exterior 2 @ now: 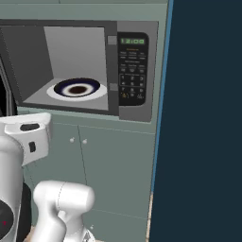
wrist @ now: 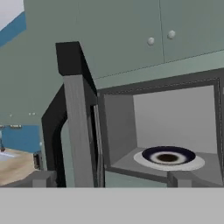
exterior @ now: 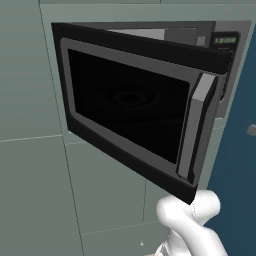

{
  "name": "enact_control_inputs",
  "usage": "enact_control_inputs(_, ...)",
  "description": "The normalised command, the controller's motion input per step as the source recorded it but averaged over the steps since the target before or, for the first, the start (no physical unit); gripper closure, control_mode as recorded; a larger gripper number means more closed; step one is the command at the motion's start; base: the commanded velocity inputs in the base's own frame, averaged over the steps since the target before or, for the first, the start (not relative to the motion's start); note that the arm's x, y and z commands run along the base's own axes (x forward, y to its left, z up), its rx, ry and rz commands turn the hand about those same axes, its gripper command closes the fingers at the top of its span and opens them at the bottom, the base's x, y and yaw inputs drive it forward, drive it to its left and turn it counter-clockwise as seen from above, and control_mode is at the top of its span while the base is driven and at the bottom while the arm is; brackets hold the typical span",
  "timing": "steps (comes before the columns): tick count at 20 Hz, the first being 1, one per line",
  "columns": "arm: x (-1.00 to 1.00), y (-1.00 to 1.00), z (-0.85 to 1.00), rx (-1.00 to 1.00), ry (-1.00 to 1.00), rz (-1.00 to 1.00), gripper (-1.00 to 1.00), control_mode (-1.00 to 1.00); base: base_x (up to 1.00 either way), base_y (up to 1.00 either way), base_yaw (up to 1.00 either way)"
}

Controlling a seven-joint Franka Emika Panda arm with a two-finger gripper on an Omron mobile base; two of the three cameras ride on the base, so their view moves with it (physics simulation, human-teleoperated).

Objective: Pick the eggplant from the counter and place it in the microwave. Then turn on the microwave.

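Left base view: the microwave (exterior: 150,100) door (exterior: 130,107) stands swung wide toward the camera, its dark window and bar handle (exterior: 196,127) facing me, and it covers most of the cavity; the green display (exterior: 225,40) peeks past the door's top right corner, and my white arm rises at lower right. No eggplant can be made out here. Right base view: straight look into the open cavity, where a dark-rimmed plate (exterior 2: 77,88) sits on the pale turntable with a dark brownish middle, which is part of the plate's flat ring pattern; no eggplant is on it. The keypad (exterior 2: 132,75) sits just right of the cavity, reachable, with grey-green cabinet fronts below. Hand view: my tool (wrist: 109,178) is empty, both tips spread wide at the bottom edge with nothing between them, and it sits outside the cavity near the door's edge. Only the plate shows inside on the right; a strip of the table (wrist: 17,164) shows far left. Step judgement: the eggplant isn't in the microwave yet, so I still have to pick it up and place it. The next move calls for reaching for the eggplant on the counter and picking it up. The right base view gives the keypad and the cavity contents; the left base view gives the door's swing angle.
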Motion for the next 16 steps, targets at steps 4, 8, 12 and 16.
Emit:
enact_control_inputs(4, 0.31, 0.00, -0.09, 0.02, 0.00, 0.10, -1.00, -1.00, 0.00, 0.00, 0.00)
enact_control_inputs(8, 0.34, 0.00, -0.11, 0.02, 0.01, 0.10, -1.00, -1.00, 0.00, 0.00, 0.00)
enact_control_inputs(12, 0.36, 0.00, -0.16, 0.00, 0.01, 0.11, -1.00, -1.00, 0.00, 0.00, 0.00)
enact_control_inputs(16, 0.34, 0.01, -0.13, 0.00, 0.00, 0.11, -1.00, -1.00, 0.00, 0.00, 0.00)
